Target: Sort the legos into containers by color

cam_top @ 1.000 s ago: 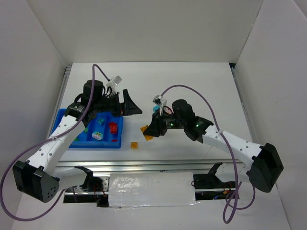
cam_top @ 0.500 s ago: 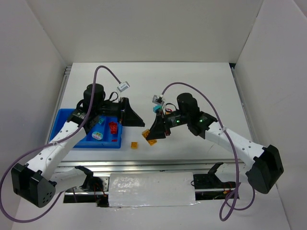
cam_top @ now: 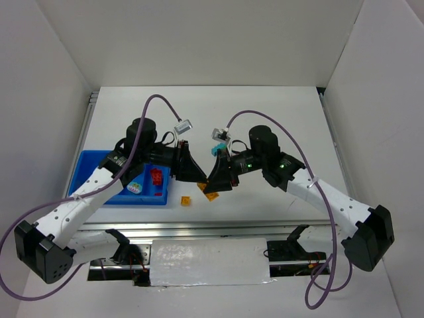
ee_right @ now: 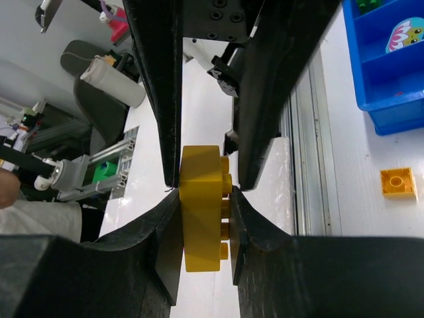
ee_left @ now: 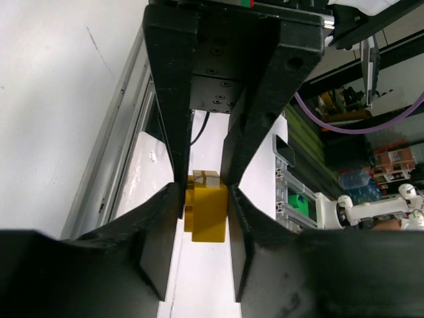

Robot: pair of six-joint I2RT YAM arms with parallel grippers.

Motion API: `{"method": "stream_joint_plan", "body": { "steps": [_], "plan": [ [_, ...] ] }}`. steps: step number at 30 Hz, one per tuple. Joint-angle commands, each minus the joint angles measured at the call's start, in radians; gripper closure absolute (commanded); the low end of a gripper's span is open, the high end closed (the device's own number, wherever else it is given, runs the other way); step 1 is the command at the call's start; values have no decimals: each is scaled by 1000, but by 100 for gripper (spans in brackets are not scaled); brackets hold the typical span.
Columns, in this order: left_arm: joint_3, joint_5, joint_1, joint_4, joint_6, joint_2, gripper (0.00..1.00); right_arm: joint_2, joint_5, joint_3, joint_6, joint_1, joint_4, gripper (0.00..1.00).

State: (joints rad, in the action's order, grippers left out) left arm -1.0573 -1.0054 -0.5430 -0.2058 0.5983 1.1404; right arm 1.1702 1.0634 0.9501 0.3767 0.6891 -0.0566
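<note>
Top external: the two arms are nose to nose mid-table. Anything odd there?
Yes. The right gripper is shut on a yellow brick and the left gripper is still closing on it, fingers tip to tip, just right of the blue tray. Two grippers at one brick looks like a handover, which sorting should hardly need.

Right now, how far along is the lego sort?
Done: red bricks and a pale rounded piece lie in the blue tray. In hand: the right claw is closed on what looks like one yellow brick and the left claw is still closing on it, a handover. Left: that brick, plus orange bricks loose outside the tray.
</note>
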Motion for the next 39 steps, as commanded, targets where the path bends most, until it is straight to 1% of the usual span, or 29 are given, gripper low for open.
{"method": "stream_joint_plan", "body": {
  "steps": [1,4,5,6,9,11,12,13,15,17,18,20,21,24,25,26,27,28,29,30,32,36,39],
  "plan": [
    [-47,7,-5,-7,-40,2,57,-37,-5,30,-12,-3,-15,100],
    [-43,4,-6,0,-34,12,69,-49,-17,19,-5,-3,-5,100],
    [-41,-1,-5,2,-31,13,69,-50,-19,18,-2,-3,-2,100],
    [-40,-5,-5,0,-29,15,62,-52,-23,19,-4,-3,-8,100],
    [-43,-7,-9,-10,-40,13,47,-56,-46,26,-22,-3,-37,99],
    [-47,4,-11,-32,-61,13,40,-64,-68,24,-25,-3,-42,99],
    [-47,5,-11,-53,-68,15,34,-66,-74,21,-24,-3,-40,99],
    [-47,7,-11,-60,-72,18,32,-70,-79,19,-24,-2,-38,99],
    [-41,2,-12,-64,-77,21,32,-70,-79,18,-15,-3,-29,96],
    [-38,-1,-14,-61,-72,16,39,-66,-74,22,-16,-3,-32,93],
    [-36,-2,-14,-46,-68,10,52,-61,-72,22,-16,-3,-34,92],
    [-36,-2,-15,-34,-58,2,65,-60,-71,21,-12,-3,-28,90],
    [-38,2,-15,-30,-57,-1,77,-63,-71,19,-10,-3,-26,90],
    [-49,8,-15,-24,-55,-5,97,-66,-74,15,-12,-3,-26,89],
    [-53,13,-15,-26,-55,-4,100,-66,-72,13,-13,-3,-28,89],
    [-55,13,-15,-27,-58,-2,100,-66,-71,10,-13,-5,-29,81],
    [-56,17,-15,-27,-60,-4,100,-64,-71,10,-13,-5,-31,69],
    [-61,37,-15,-38,-66,-4,100,-64,-82,9,-9,-3,-34,34],
    [-64,53,-15,-49,-72,-7,100,-66,-83,0,-6,-5,-31,13],
    [-69,69,-15,-59,-78,-13,100,-67,-89,-5,-2,-3,-32,1],
    [-85,143,-14,-96,-98,-19,100,-70,-123,-22,-2,-5,-41,0],
    [-102,209,1,-110,-101,-37,100,-72,-160,-56,-7,-7,-54,0],
    [-112,272,29,-138,-106,-48,100,-75,-236,-76,-13,-10,-75,0]
  ]
}}
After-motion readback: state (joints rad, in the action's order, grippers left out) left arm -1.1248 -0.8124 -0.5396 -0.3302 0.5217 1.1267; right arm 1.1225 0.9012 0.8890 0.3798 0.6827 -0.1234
